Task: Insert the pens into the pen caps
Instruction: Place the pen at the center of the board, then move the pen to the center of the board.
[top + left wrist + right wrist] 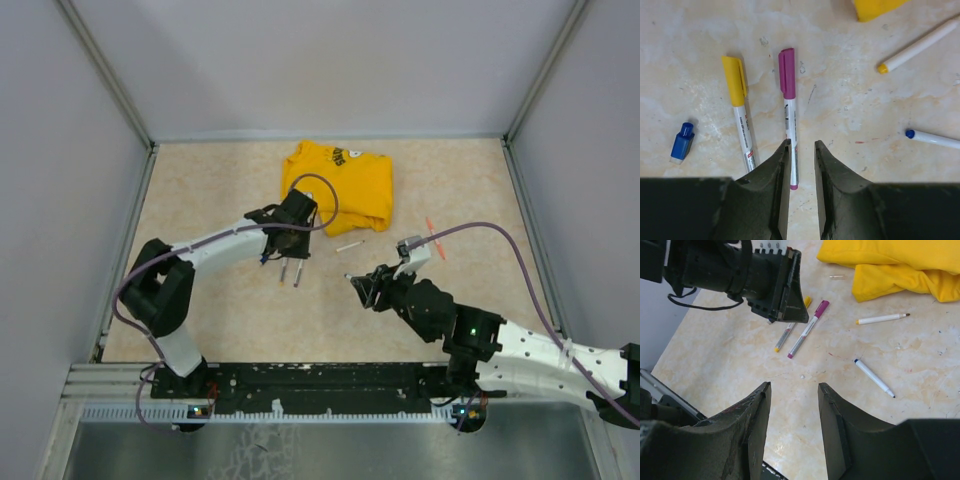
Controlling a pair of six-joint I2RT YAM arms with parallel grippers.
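Marbled tabletop [200,200] carries all: nearest, the right gripper [793,386] hangs spread, empty. Short of the yellow T-shirt [345,180], the left gripper [802,142] stands narrowly parted, pinching nothing, over the capped magenta pen [789,115]. Its neighbour, the loose blue cap [681,142], may skid if clipped.

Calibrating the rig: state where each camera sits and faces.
Top external: above, behind the bases, looking down on the table; left arm and right arm show.
Left wrist: down past its own fingers at magenta pen, yellow pen, blue cap.
Right wrist: across the table past its own fingers toward left gripper and T-shirt.
Shared: both wrist views show the magenta pen.
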